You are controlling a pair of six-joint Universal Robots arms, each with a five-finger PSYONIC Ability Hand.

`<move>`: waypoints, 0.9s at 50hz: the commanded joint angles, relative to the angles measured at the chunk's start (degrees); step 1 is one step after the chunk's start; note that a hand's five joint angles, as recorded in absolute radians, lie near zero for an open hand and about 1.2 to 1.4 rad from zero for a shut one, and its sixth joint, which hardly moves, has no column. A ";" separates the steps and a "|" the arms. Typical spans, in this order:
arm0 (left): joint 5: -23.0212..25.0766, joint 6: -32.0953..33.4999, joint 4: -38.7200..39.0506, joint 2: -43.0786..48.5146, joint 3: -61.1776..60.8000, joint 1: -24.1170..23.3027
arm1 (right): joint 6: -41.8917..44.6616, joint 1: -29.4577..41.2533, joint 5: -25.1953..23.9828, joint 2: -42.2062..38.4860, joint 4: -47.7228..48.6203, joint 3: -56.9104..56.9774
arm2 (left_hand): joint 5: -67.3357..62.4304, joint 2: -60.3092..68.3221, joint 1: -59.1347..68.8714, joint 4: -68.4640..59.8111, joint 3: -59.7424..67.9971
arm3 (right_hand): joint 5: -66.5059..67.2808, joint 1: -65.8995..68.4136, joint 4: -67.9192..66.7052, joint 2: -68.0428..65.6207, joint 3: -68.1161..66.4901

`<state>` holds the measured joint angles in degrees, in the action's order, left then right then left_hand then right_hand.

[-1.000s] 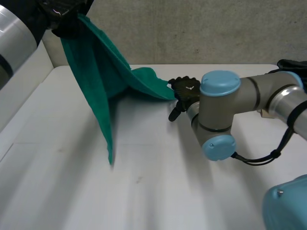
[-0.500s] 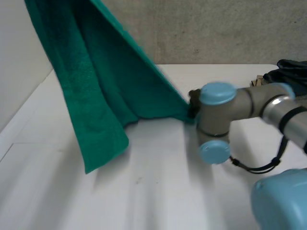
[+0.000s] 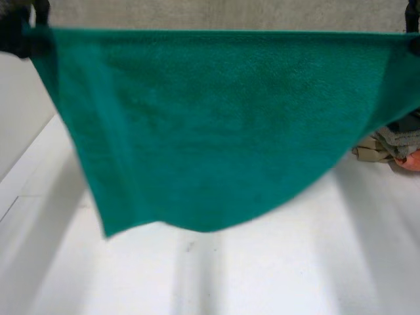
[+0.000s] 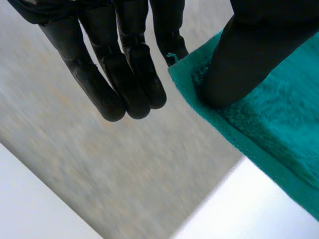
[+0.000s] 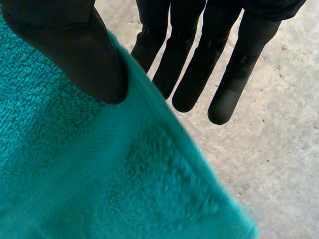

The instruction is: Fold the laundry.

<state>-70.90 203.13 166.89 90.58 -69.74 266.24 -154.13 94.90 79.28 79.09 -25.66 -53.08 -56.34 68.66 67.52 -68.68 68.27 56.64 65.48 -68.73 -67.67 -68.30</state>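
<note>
A green towel point(image 3: 216, 125) hangs spread wide above the white table point(image 3: 275, 269), its top edge pulled straight between my two hands. My left hand point(image 3: 16, 36) holds the top corner at the left. In the left wrist view its thumb point(image 4: 239, 55) presses the towel's corner point(image 4: 279, 129) against a finger, and the other fingers point(image 4: 124, 74) stand straight beside the cloth. My right hand point(image 3: 413, 23) holds the opposite top corner. In the right wrist view its thumb point(image 5: 75, 55) pins the towel point(image 5: 99, 179) while the fingers point(image 5: 219, 69) reach straight past its edge. The towel's lower edge sags in a curve just over the table.
A small pile of other laundry point(image 3: 394, 147) lies on the table at the right, partly behind the towel. A grey wall point(image 3: 197, 13) rises behind the table. The table's left edge point(image 3: 20, 177) runs along a white side panel.
My right hand has closed on a towel corner and risen up and to the right. My left hand moved sideways at about the same height. The towel went from a hanging drape to a wide sheet.
</note>
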 commanded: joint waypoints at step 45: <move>-9.00 -1.78 38.78 36.69 12.20 -4.24 | 6.29 11.01 6.95 -32.41 39.64 4.15 | -13.66 11.34 12.48 -11.32 11.73 | 13.36 14.52 -11.27 -12.33 -11.70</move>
<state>-82.78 199.04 206.66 127.68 -46.72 260.17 -148.10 106.25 86.85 48.38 16.05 -41.79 -56.34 68.72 67.52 -68.69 68.35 58.21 65.48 -68.81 -67.67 -68.45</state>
